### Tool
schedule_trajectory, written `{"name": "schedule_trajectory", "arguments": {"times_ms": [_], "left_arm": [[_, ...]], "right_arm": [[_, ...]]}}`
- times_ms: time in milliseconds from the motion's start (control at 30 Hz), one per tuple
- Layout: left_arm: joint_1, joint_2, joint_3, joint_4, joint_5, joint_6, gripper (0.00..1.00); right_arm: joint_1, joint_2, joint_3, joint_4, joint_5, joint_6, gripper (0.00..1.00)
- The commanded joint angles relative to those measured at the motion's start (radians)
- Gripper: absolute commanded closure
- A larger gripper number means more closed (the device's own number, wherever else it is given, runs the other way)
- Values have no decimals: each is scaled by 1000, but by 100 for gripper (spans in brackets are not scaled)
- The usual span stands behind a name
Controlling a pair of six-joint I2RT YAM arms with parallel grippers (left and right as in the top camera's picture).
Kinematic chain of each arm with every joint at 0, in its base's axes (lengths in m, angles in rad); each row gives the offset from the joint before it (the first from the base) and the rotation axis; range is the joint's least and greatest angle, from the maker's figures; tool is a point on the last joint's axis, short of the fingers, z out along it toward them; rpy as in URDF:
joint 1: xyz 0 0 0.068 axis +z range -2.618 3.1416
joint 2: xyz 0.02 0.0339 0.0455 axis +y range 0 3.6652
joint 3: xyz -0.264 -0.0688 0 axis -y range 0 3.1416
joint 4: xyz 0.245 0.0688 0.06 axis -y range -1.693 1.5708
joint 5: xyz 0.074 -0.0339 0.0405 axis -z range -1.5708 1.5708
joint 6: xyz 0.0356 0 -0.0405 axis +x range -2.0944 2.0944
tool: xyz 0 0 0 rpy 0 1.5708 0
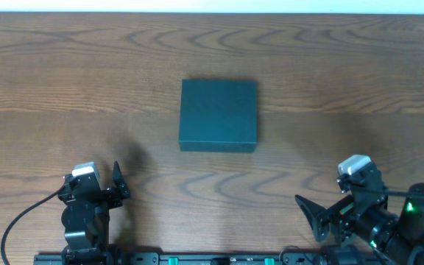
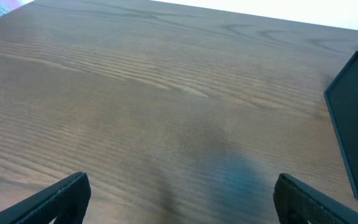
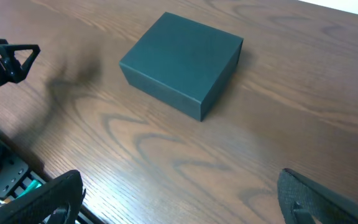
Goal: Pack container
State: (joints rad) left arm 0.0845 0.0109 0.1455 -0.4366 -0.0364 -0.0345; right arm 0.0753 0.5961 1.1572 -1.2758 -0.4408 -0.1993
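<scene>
1. We are seeing the container (image 1: 218,115) lying flat, its lid shut, near the middle of the wooden table (image 1: 359,66).
2. We are looking down the left gripper (image 2: 180,199) at the near left edge, its fingers (image 2: 55,198) spreading wide over bare wood, the container just off to its right.
3. We are finding the right gripper (image 3: 182,198) hovering at the near right, its fingers (image 3: 328,200) likewise parted wide.
4. Both grippers are sitting well apart from the container.

Left end effector (image 2: 180,200) spread wide, empty; right end effector (image 3: 182,200) likewise
</scene>
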Motion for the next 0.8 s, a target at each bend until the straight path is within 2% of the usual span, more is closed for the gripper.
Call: {"name": "schedule_trajectory", "arguments": {"times_ms": [0,133,267,500,667,767], "left_arm": [[7,-6,-21,4,4,-14,5],[7,-6,-21,4,4,-14,5],[7,-6,-21,4,4,-14,5],[7,-6,-21,4,4,-14,5],[7,-6,-21,4,4,-14,5],[7,-6,-21,4,4,-14,5]], "right_arm": [[0,-3,4,-1,-8,8,1],[5,-19,4,1,-4,2,1],[5,-101,-48,92,23,-93,1],[6,-360,-431,415,26,-154,1],[6,-494,-673,541,34,-16,1],[10,-554,-791,591,99,164,1]]}}
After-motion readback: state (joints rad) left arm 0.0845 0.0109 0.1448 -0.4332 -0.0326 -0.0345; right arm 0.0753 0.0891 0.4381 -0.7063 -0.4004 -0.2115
